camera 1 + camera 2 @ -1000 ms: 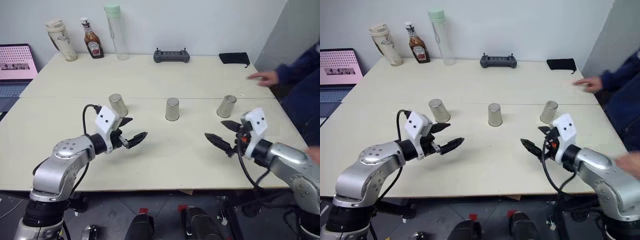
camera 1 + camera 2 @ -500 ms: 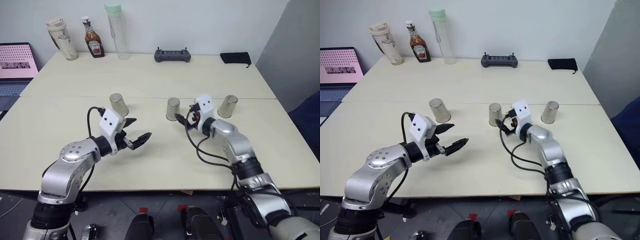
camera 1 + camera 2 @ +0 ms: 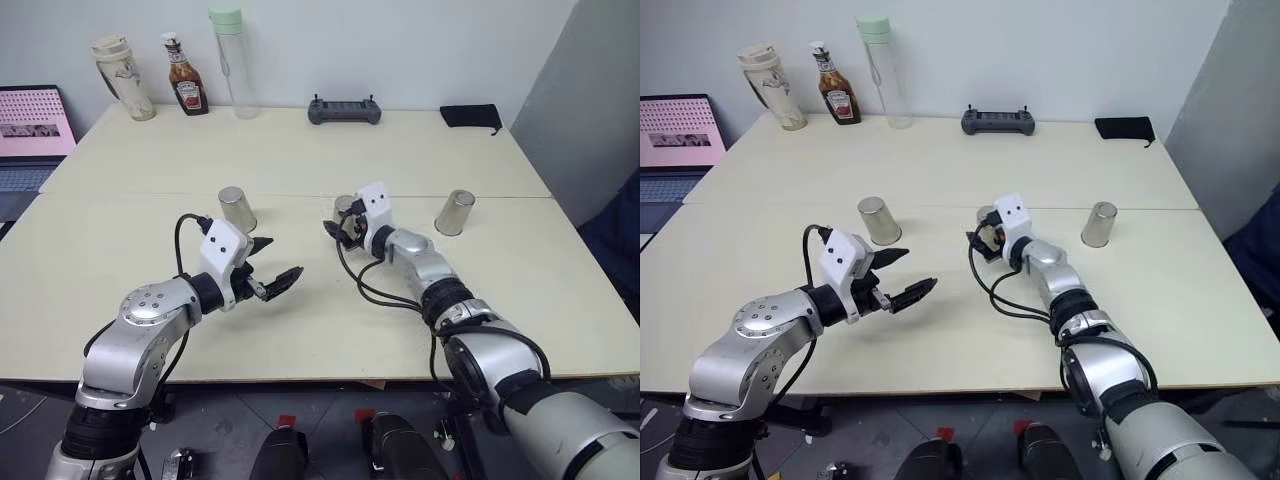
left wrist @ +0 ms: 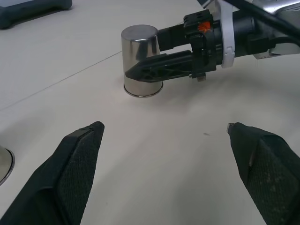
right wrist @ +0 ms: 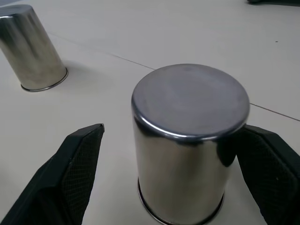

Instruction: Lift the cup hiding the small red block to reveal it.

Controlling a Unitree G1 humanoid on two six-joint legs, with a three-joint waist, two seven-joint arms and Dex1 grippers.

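Three steel cups stand upside down in a row across the table: a left cup (image 3: 237, 208), a middle cup (image 4: 140, 61) and a right cup (image 3: 455, 212). My right gripper (image 3: 338, 226) is open, with one black finger on each side of the middle cup (image 5: 190, 140) and a small gap on the left side only. My left gripper (image 3: 275, 262) hovers open and empty above the table, nearer to me than the left cup. The small red block is hidden.
A beige tumbler (image 3: 122, 78), a ketchup bottle (image 3: 184, 78) and a tall clear bottle (image 3: 230, 62) stand at the back left. A grey controller (image 3: 344, 110) and a black pouch (image 3: 470, 116) lie at the back. A laptop (image 3: 30, 130) sits off the left edge.
My right arm has swung forward and to the left, from the table's right side to the middle cup. The person's hand has left the table's right side. My left gripper has stayed put.
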